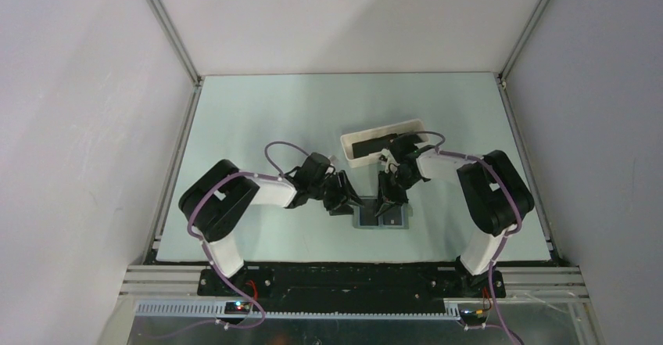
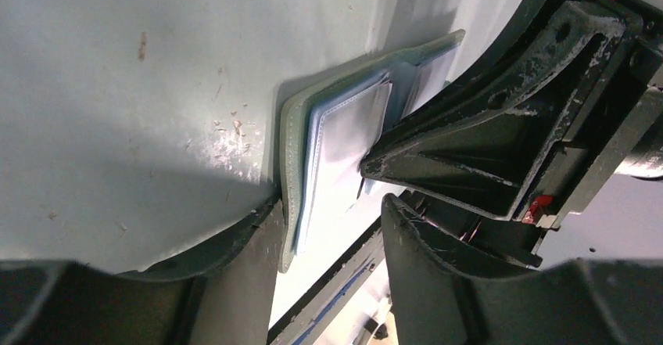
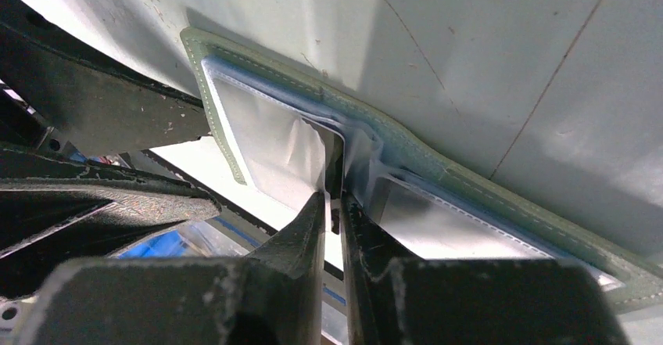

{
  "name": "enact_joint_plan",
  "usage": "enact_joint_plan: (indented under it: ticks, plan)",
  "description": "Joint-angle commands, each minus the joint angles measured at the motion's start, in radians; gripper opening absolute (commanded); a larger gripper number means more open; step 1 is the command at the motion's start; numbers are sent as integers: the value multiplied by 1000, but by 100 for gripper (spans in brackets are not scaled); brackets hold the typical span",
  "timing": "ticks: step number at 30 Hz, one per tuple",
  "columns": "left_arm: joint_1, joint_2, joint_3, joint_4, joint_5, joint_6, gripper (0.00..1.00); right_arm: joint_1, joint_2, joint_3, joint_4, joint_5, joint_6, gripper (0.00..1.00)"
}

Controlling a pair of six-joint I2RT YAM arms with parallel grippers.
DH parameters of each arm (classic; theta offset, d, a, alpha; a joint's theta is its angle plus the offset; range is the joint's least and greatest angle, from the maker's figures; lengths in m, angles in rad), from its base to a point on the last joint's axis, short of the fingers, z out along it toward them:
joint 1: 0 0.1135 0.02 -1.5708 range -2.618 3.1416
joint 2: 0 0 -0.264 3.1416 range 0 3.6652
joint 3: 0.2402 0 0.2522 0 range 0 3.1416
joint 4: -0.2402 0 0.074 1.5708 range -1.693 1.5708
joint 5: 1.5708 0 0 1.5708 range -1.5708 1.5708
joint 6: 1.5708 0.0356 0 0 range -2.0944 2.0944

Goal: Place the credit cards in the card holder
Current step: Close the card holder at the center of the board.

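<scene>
1. The card holder [image 1: 381, 218] lies open, inside up, on the table [image 1: 258, 126] between both grippers.
2. Right gripper [image 3: 334, 204]: fingers nearly together, pinching a dark strip [image 3: 335, 161] at the holder's fold. I cannot tell whether it is a card.
3. Left gripper [image 2: 328, 204]: fingers apart, straddling the holder's edge.
4. Credit cards [image 1: 374, 146] lie in the white tray [image 1: 375, 130] just behind.

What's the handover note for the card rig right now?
Left gripper: open, straddling the card holder at its edge, gripping nothing.
Right gripper: jaws nearly shut on a thin dark strip at the holder's centre fold; can't tell if it is a card.
Credit cards: dark ones lie in the white tray.
Done: holder lies open between the arms; a dark card seated in its right pocket.
Left: move the tray's cards into the holder.
</scene>
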Motion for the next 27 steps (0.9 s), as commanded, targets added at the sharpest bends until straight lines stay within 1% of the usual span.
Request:
enact_joint_plan:
  ticks: [1,6,10,15,19,20,21,22,23,24,25,27]
  plan:
    - [-12,-41,-15,81,28,21,54,19,64,-31,92,54,-14,15]
    - [-29,-73,1,126,104,50,51,15,75,-39,143,-32,7,16]
    - [-50,-83,-3,174,153,58,46,-1,73,-48,177,-98,26,17]
    - [-53,-88,-24,210,155,55,43,-22,37,-55,201,-152,33,18]
    - [-57,-42,-6,211,131,44,34,-31,20,-57,214,-197,39,20]
    - [-59,-32,-3,210,123,41,27,-32,16,-57,216,-204,40,21]
    - [-59,-29,-1,210,105,37,24,-35,7,-57,217,-211,43,22]
    - [-60,-27,-2,209,95,30,16,-36,1,-57,216,-213,45,23]
    - [-60,-28,-4,206,76,24,11,-38,-13,-56,214,-219,46,24]
    - [-60,-37,-10,204,63,23,4,-38,-30,-56,213,-222,47,29]
    - [-60,-41,-15,193,41,23,2,-39,-38,-55,209,-225,48,33]
    - [-60,-69,-30,160,5,33,0,-44,-61,-56,200,-232,47,39]
